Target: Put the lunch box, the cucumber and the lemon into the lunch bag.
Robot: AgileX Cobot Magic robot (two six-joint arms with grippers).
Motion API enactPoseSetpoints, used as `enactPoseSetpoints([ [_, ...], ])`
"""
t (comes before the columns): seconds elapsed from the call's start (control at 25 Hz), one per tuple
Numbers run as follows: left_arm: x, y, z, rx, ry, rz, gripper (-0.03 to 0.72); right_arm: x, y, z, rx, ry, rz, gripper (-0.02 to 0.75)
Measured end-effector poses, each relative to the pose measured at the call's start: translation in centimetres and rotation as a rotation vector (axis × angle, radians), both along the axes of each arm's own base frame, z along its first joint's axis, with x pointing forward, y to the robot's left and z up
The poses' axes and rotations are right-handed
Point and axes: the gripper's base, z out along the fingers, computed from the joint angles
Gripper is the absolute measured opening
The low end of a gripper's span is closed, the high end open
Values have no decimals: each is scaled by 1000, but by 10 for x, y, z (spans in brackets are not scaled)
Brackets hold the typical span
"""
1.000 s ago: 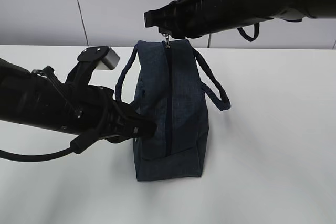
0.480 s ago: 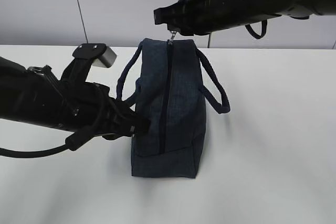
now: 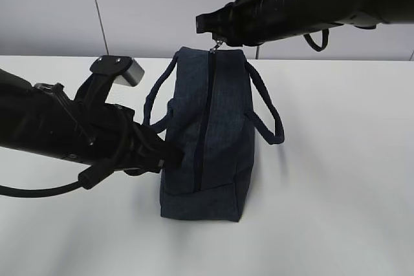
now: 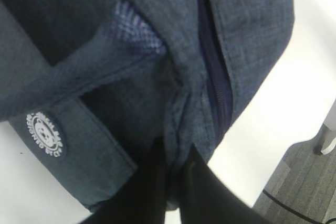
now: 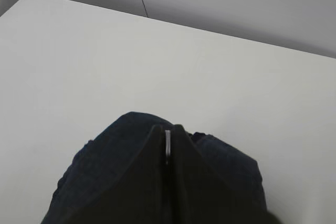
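Observation:
The dark navy lunch bag stands on the white table with its zipper closed along the top. My right gripper is shut on the silver ring pull at the bag's far end; the ring shows between the fingers in the right wrist view. My left gripper is shut on a fold of the bag's fabric at its near left side. The round white logo shows in the left wrist view. The lunch box, cucumber and lemon are out of view.
Two loop handles hang out to either side of the bag. The white table spreads around it, with a grey wall behind. The left arm lies low across the table's left side.
My right gripper has moved a little to the right and down with the ring pull. The bag has shifted and straightened slightly. The left gripper keeps its hold on the fabric.

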Motion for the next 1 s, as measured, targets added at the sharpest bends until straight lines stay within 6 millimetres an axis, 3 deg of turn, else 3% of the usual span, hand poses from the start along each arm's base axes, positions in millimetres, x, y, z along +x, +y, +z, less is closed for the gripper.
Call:
enactPoseSetpoints([
  [0.56,-3,-1,0,3,12,-41,-6,37,16,-17,0,-6,1,0],
  [1.0,-4,-1,0,0,18,-48,-6,52,7,-27,-11,27,-21,0],
])
